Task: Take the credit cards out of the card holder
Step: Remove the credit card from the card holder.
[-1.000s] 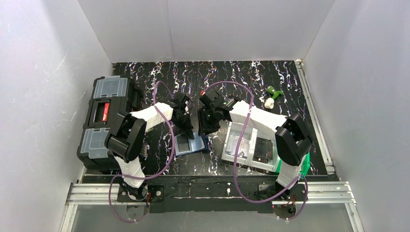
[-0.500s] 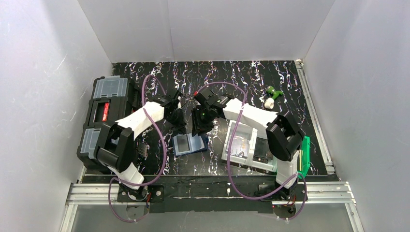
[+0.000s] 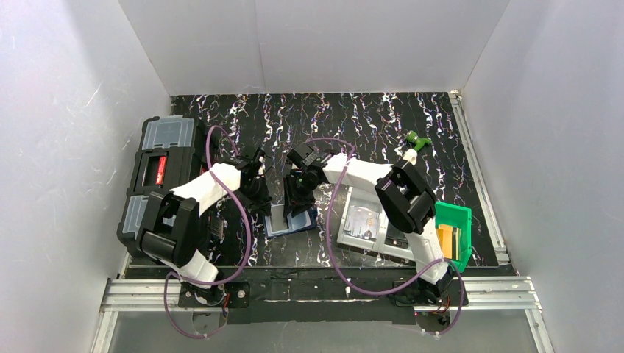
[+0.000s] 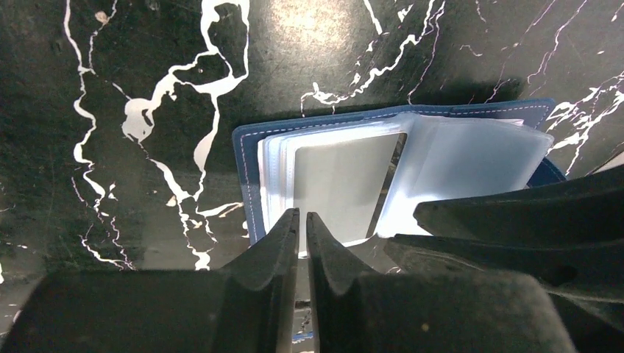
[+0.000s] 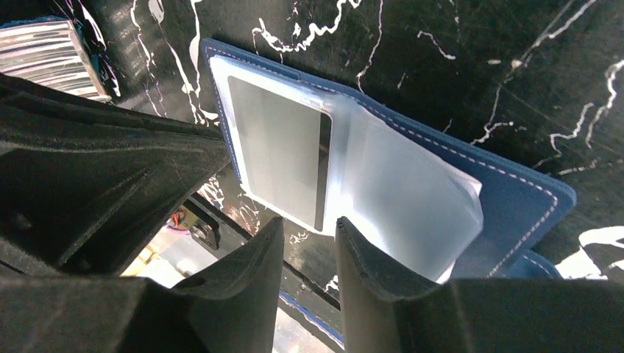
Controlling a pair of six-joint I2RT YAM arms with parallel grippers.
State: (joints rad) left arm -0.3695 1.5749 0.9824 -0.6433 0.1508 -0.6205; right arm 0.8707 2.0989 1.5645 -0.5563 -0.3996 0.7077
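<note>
The navy blue card holder lies open on the black marbled table, its pale clear sleeves fanned upward. One of the credit cards, a grey one, sits inside the top left sleeve. My left gripper is shut, its tips at the near edge of that sleeve with nothing between them. My right gripper hovers open at the sleeves' near edge, with nothing between its fingers. Both grippers stand side by side over the holder.
A black toolbox with clear lids fills the left side. Right of the holder sits a white tray with flat items. A green bin stands at the near right, and a small green and white object lies at the back right.
Both grippers have come nearer and lower over the open holder. The right arm's elbow has swung left, uncovering the green bin.
</note>
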